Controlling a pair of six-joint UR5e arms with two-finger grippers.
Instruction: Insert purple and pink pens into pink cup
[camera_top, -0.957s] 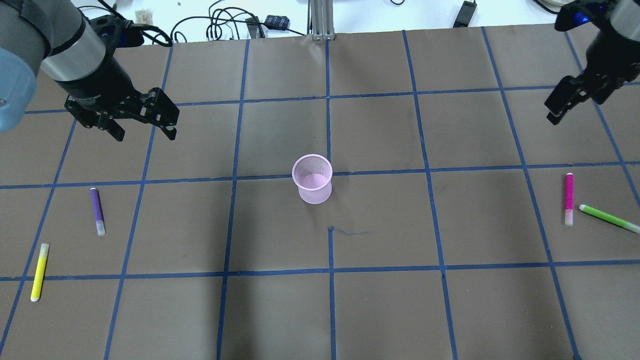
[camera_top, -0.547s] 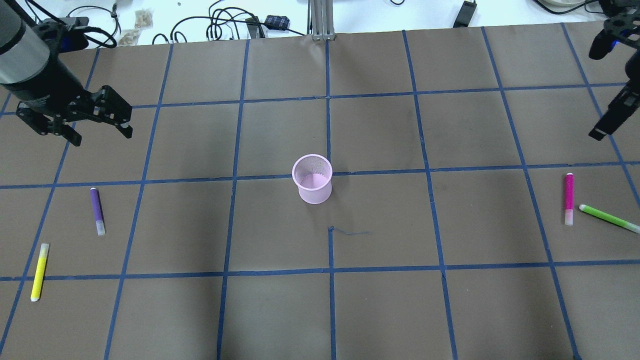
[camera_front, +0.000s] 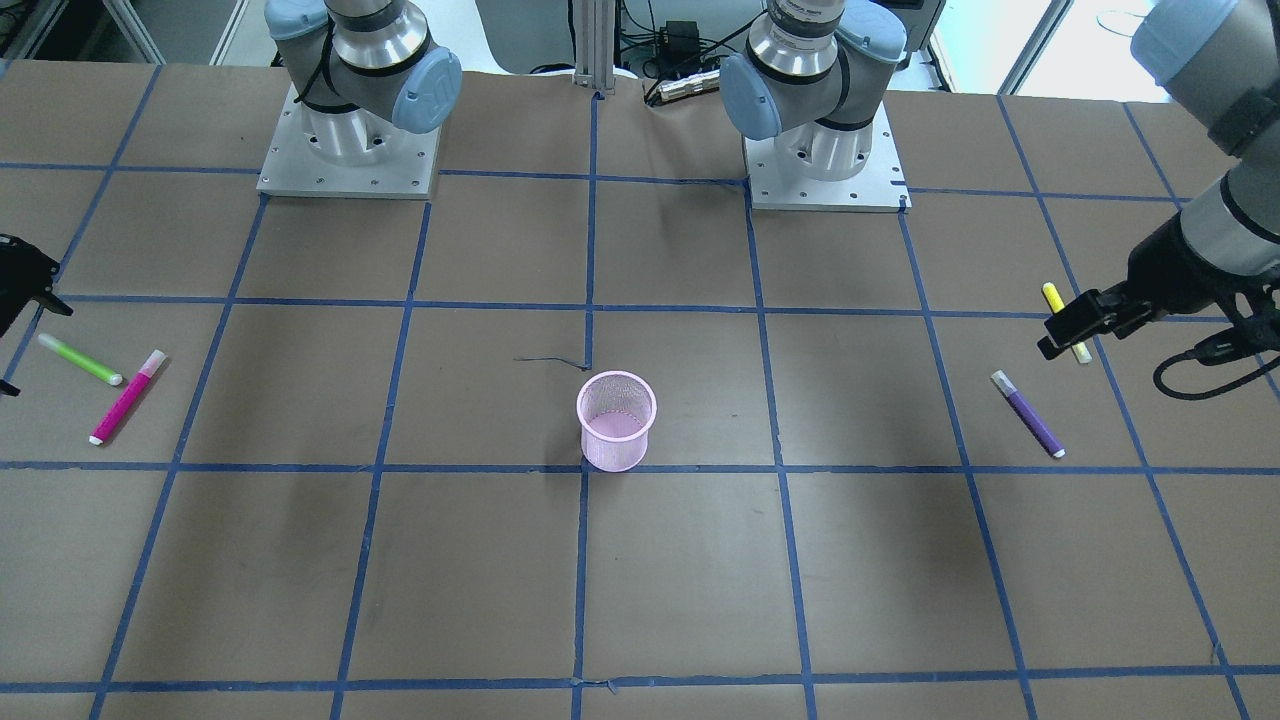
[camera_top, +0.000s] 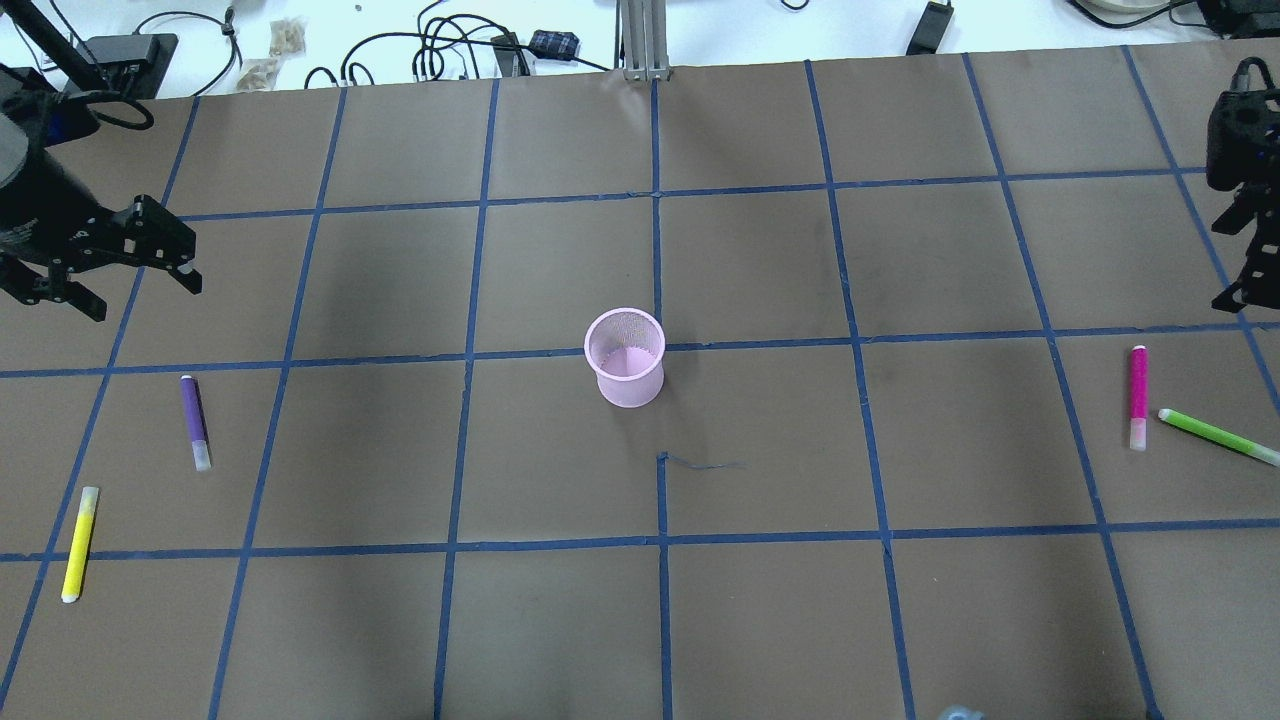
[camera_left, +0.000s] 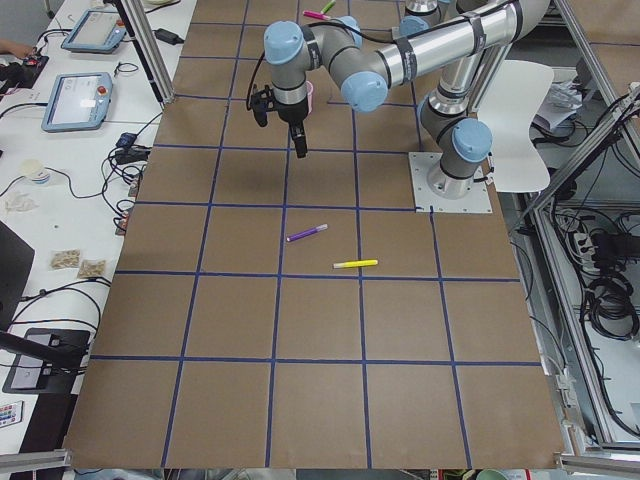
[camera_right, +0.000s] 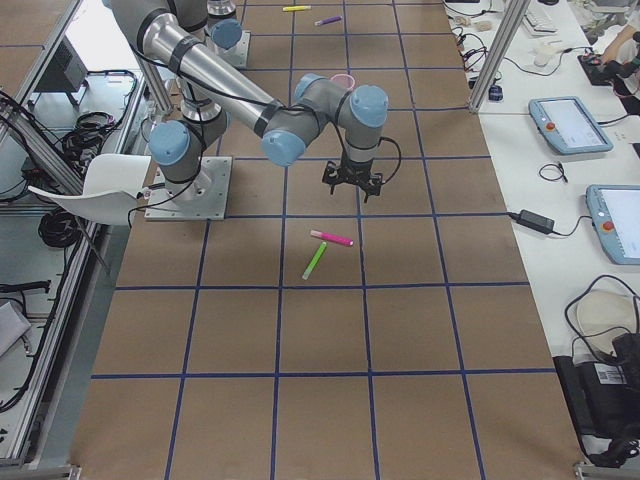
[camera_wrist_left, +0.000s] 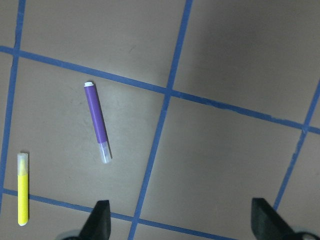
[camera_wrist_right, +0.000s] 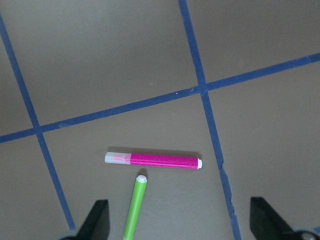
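Over the brown-papered table (camera_top: 760, 620), the left gripper (camera_top: 145, 300) is hanging at the upper left of the overhead frame with its jaws spread and nothing between them. The right gripper (camera_wrist_right: 180, 222) is hovering at the far right edge, equally wide and empty. The pink cup (camera_top: 630, 385) is standing upright at the centre, the purple pen (camera_top: 193, 415) is lying flat at the left with a yellow pen (camera_top: 78, 545) below it, and the pink pen (camera_top: 1138, 390) is lying at the right, a green pen (camera_top: 1215, 435) pointing its tip just beside it.
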